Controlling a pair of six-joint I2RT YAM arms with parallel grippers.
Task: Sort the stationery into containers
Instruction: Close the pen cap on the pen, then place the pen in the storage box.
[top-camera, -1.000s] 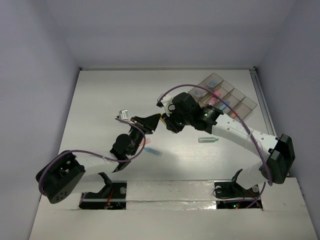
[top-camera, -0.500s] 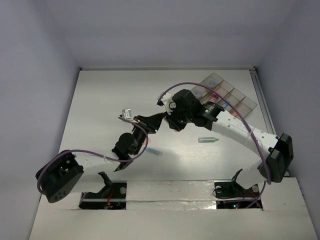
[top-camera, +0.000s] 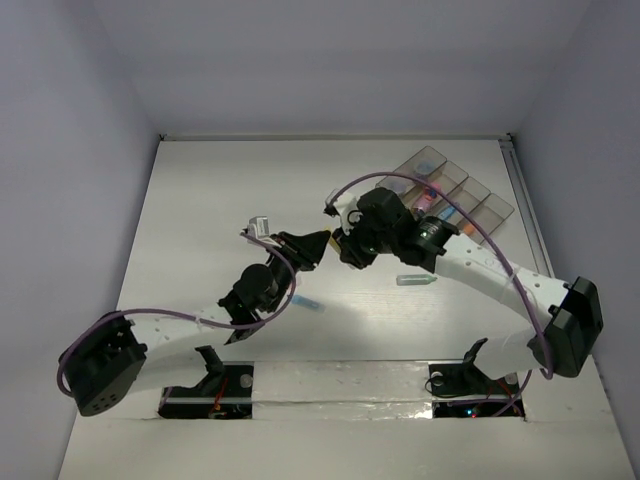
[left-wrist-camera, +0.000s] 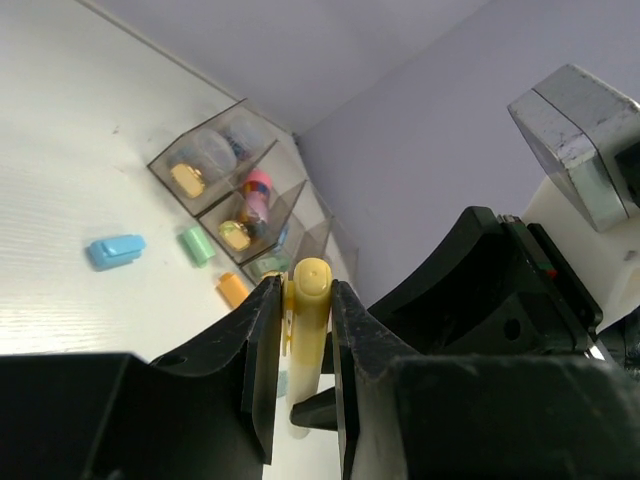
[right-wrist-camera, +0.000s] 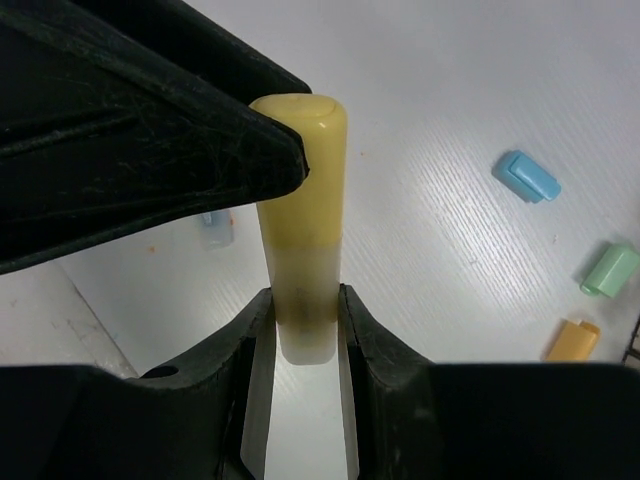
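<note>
Both at once, we are pinching the yellow marker (right-wrist-camera: 300, 200) with our left gripper (left-wrist-camera: 305, 300) and right gripper (right-wrist-camera: 300, 310).

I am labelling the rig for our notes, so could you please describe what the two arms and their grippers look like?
The left arm and right arm share one look: white links between bulky black joint housings, with a purple cable looping loosely along each. The left gripper and right gripper have matte black, flat-faced fingers. No lettering is legible.
</note>
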